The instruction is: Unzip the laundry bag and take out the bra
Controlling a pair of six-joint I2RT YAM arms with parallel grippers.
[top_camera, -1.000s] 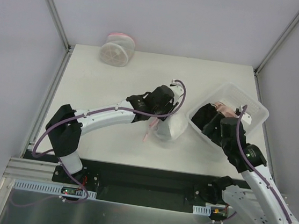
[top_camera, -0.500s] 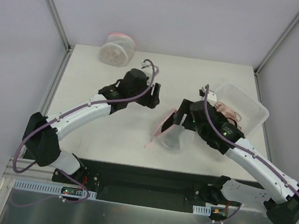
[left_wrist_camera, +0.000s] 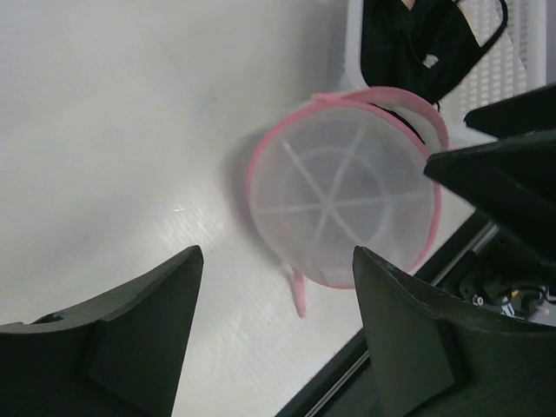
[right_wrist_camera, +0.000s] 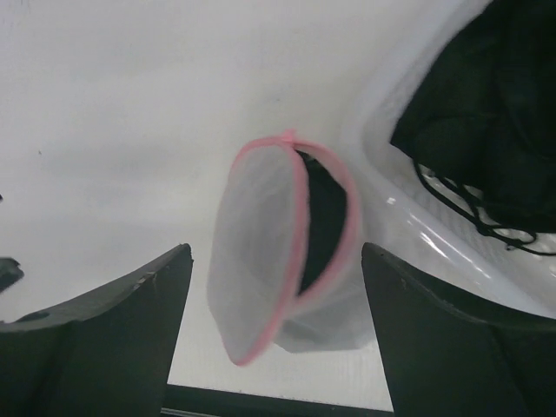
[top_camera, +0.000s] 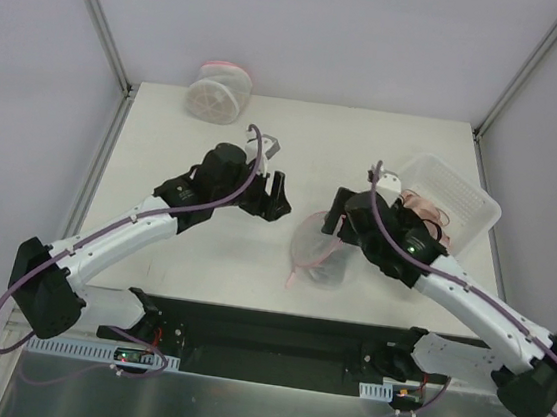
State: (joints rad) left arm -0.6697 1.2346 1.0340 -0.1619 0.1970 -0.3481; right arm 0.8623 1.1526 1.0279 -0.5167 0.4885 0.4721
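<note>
The laundry bag (top_camera: 319, 250) lies on the table between the two arms, a floppy white mesh pouch with a pink zipper rim. Its flap stands partly open in the right wrist view, where the laundry bag (right_wrist_camera: 276, 274) shows a dark gap inside. The bra is in the basket. My left gripper (top_camera: 267, 199) hangs open to the bag's left, apart from it; from the left gripper (left_wrist_camera: 278, 261) the laundry bag (left_wrist_camera: 343, 208) lies ahead with its pink pull tab (left_wrist_camera: 298, 295) trailing. My right gripper (top_camera: 334, 215) hovers open just behind the bag, and nothing sits between the fingers of the right gripper (right_wrist_camera: 276, 252).
A white plastic basket (top_camera: 466, 195) stands at the right, holding a black garment (right_wrist_camera: 486, 113) and a beige-pink bra (top_camera: 422, 202). A drum-shaped mesh bag with a pink rim (top_camera: 218, 92) sits at the back left. The table's dark front edge (top_camera: 276, 321) runs just below the laundry bag.
My left gripper has let go of the laundry bag, opened and drawn back to the left. My right arm has swung from the basket to above the bag, which has dropped onto the table.
</note>
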